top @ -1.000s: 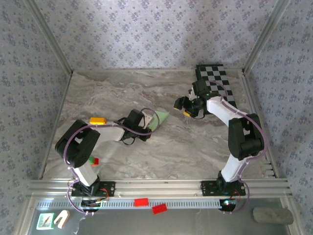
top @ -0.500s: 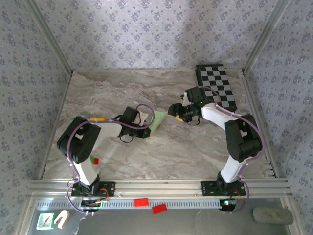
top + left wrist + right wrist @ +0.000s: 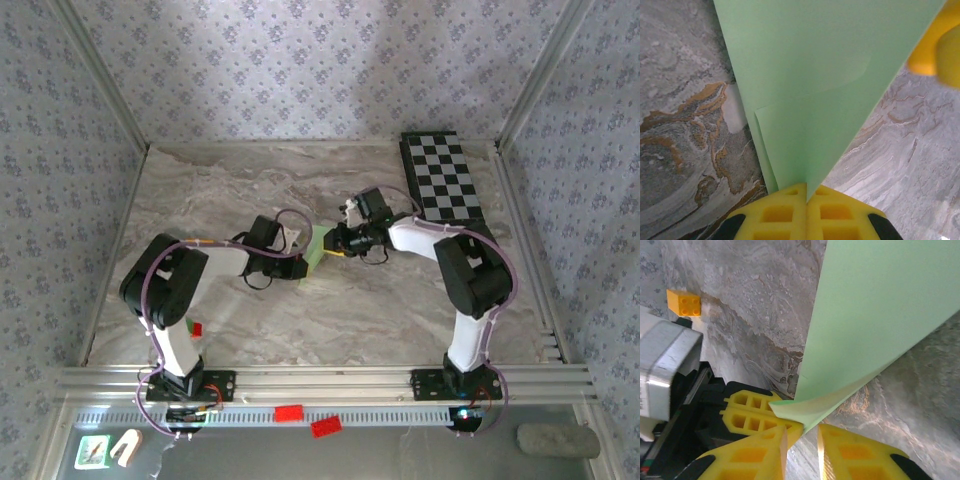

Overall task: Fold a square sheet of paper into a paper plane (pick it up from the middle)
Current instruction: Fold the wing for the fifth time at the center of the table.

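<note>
We judge the folding to be about midway. The light-green paper sheet (image 3: 318,246), thin and already creased into a tapering triangular shape, is held up over the grey marbled surface (image 3: 400,300) near its centre, with one hand on each side. At the sheet's 9 o'clock the left hand (image 3: 805,196) is clamped on the narrow end. Its yellow fingers (image 3: 775,212) meet with the paper nipped in the seam between them, and a doubled layer of paper shows just above the grip. At the sheet's 3 o'clock the right hand (image 3: 801,437) has its yellow fingers (image 3: 750,460) a narrow gap apart. The curled lower corner of the sheet runs into the left hand's fingers beyond that gap, and as far as we can see the right hand does not press on it yet. The black-and-white checkered board (image 3: 440,180) lies at the surface's 1 o'clock, well apart from the work. A small yellow studded block (image 3: 684,302) sits on the surface at 10 o'clock in the right wrist view, beyond the left hand. We think the next move is for the right hand to come together squarely on the paper near that corner, deep enough that the curl cannot slip out. Both hands would then have to move in concert to lay the next crease. Paper this thin will likely buckle if the hands are pushed together and may tear if they are drawn apart.
</note>
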